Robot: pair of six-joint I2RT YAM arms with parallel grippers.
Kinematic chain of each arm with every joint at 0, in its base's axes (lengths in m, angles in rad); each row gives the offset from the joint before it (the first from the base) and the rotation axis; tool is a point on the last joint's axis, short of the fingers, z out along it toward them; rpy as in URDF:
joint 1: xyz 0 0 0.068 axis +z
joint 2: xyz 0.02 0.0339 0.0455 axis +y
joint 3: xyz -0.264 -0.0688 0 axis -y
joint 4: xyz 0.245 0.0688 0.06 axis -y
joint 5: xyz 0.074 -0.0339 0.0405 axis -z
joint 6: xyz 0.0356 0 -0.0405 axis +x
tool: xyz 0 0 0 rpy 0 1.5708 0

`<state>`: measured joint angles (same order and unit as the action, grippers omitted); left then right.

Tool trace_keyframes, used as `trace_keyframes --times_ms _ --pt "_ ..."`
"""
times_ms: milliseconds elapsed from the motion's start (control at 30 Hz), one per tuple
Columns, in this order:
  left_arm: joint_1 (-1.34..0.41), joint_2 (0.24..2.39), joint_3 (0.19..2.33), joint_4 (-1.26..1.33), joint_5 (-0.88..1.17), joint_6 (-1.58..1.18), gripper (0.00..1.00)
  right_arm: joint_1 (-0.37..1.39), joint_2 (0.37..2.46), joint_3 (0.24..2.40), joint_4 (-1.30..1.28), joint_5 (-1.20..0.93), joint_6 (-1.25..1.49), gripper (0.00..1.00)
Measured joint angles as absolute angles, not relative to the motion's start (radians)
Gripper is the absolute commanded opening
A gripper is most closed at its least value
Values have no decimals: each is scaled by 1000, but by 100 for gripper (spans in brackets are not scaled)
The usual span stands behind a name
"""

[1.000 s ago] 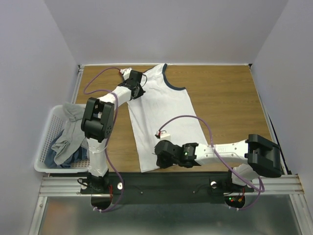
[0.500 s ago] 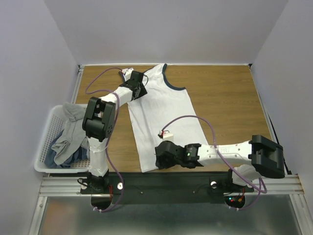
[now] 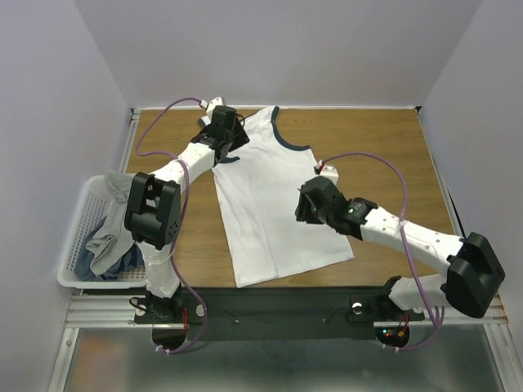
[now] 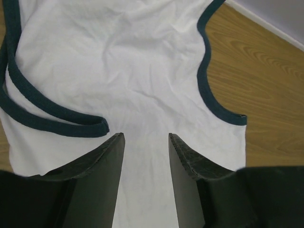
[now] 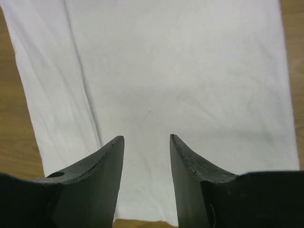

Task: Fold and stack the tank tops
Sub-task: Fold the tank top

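A white tank top with navy-edged neck and armholes lies with its left side folded inward on the wooden table, neck toward the far side. My left gripper hovers over its upper left part, near the shoulder strap. In the left wrist view that gripper is open above the white cloth, with nothing between its fingers. My right gripper hangs above the top's right side. In the right wrist view it is open and empty over the plain white cloth. Grey tank tops lie crumpled in the basket.
A white lattice basket stands off the table's left edge. Bare wood shows to the right of the white top. A metal rail runs along the near edge by the arm bases.
Both grippers have opened and let go of the white top. The right arm moved from the front hem up to the top's right side. The left gripper shifted slightly toward the far edge.
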<state>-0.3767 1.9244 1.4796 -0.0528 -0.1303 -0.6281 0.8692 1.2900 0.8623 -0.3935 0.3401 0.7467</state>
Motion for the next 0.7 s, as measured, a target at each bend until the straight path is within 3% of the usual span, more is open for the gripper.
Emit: trace_keyframes --times_ms 167,333,567,700 --pt "-393 1852 1415 -6 -105 -635 49 675 1367 965 -401 288 652 49" --pt "-458 1753 1229 33 -112 -667 46 473 1569 1118 -394 224 557 50" --pt "-714 1675 994 91 -149 -738 45 349 1931 1456 -385 184 426 54" --pt "-853 1675 965 96 -177 -758 45 306 2079 1622 -381 131 380 54"
